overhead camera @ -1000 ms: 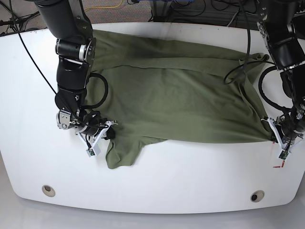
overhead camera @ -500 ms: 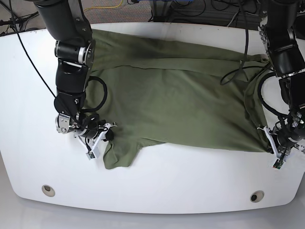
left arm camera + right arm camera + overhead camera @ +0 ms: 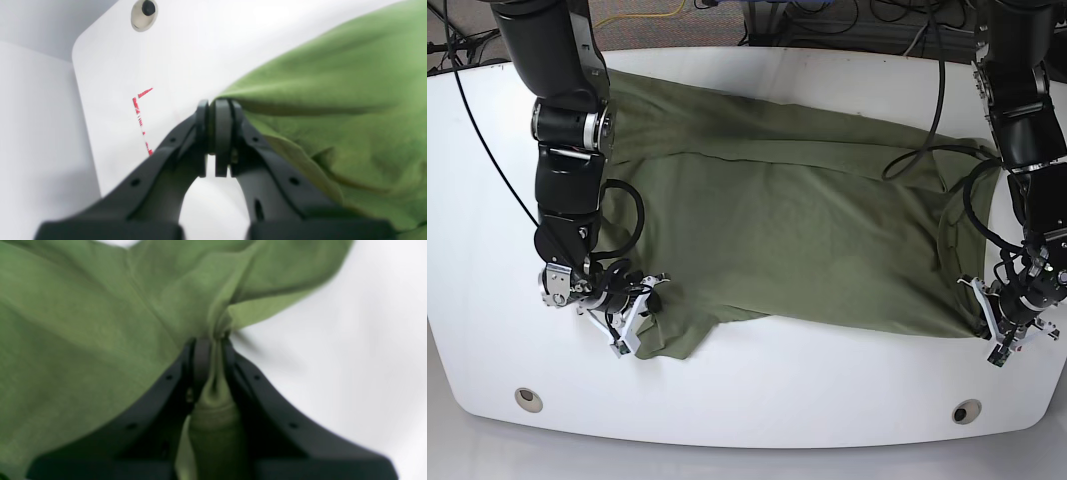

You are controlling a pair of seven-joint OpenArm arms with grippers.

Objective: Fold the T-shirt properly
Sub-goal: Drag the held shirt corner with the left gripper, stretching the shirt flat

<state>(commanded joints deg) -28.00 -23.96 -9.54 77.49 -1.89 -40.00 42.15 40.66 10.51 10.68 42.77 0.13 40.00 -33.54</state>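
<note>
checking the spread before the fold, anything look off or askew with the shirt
The T-shirt lies slanted on the table, and a loose flap droops below its front edge beside the right gripper. The left gripper pinches the opposite corner. No damage shows.

T-shirt [image 3: 83, 340] blurred, cropped at right wrist frame edges

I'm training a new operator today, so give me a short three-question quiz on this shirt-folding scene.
1. True or false: both grippers are shut on the T-shirt.
2. Which gripper is nearest the red marks on the table? A) left B) right
3. Fill in: in the base view, the sleeve flap lies beside the ____ gripper.

Key:
1. True. The left gripper pinches a cloth edge, and the right gripper clamps bunched fabric.
2. A
3. right
</note>
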